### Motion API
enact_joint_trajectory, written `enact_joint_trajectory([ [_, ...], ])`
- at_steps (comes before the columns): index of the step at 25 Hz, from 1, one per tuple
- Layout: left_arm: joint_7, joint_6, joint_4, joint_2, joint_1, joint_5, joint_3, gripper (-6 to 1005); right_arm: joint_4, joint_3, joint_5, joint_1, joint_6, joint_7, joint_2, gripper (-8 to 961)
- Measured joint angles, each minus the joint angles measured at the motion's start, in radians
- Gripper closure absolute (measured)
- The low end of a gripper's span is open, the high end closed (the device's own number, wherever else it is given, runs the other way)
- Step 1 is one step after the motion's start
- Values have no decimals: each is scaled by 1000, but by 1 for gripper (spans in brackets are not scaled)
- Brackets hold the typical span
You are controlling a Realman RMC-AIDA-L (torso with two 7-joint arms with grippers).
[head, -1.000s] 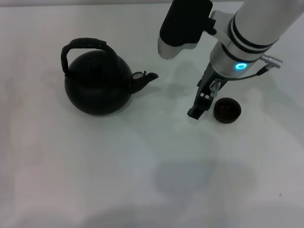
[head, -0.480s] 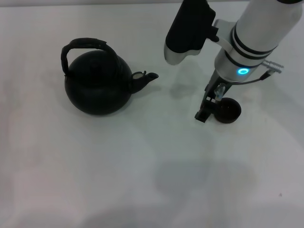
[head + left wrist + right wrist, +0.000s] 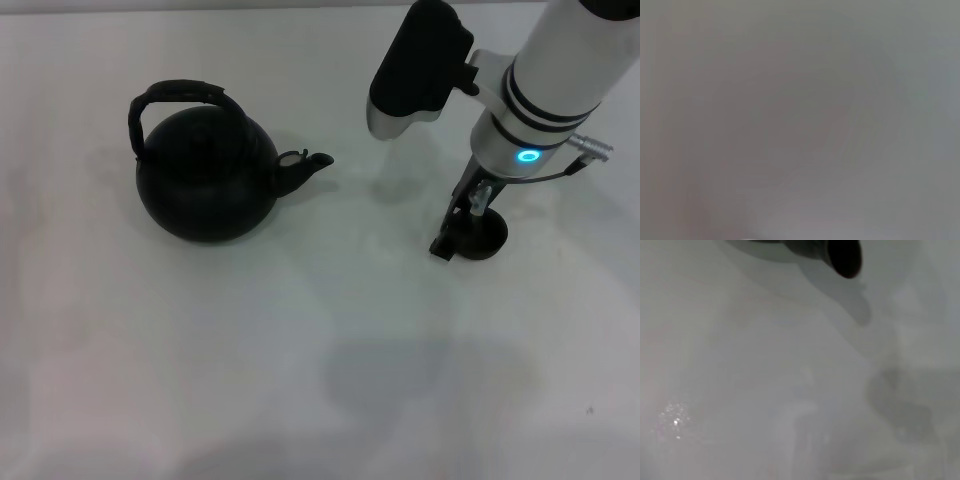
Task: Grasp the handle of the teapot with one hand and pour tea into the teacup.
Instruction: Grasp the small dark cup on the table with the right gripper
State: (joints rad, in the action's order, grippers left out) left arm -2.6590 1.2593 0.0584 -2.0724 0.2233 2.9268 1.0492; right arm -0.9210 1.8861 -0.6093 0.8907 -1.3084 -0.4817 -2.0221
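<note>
The matte-black teapot (image 3: 205, 180) stands on the white table at the left, its spout (image 3: 305, 168) pointing right. Its arched handle (image 3: 170, 98) stands upright and nothing touches it. The tiny dark teacup (image 3: 487, 236) sits at the right, well apart from the pot. My right gripper (image 3: 458, 232) is down at the cup's left side, open, with one dark finger (image 3: 445, 240) by the cup's left rim and covering part of it. The right wrist view shows a dark rounded shape (image 3: 844, 257) at the picture's edge; I cannot tell what it is. The left gripper is out of view.
The white table (image 3: 300, 350) lies bare between pot and cup and toward the front. The right arm's black and white forearm (image 3: 585, 50) hangs over the far right of the table. The left wrist view shows only plain grey.
My right gripper has moved rightward, from beside the cup's left to right at its left rim, now overlapping it. The teapot and the cup have not moved.
</note>
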Motion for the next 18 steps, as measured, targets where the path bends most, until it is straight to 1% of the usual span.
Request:
enact_joint_trajectory([
  [5, 13, 0, 0, -1, 0, 0, 0, 353, 11, -7, 31, -3, -5, 7, 1, 109],
  [13, 21, 8, 0, -2, -1, 0, 0, 353, 5, -8, 28, -3, -29, 11, -1, 108],
  [18, 21, 9, 0, 0, -1, 0, 0, 354, 4, -39, 32, -3, -42, 12, 0, 108],
])
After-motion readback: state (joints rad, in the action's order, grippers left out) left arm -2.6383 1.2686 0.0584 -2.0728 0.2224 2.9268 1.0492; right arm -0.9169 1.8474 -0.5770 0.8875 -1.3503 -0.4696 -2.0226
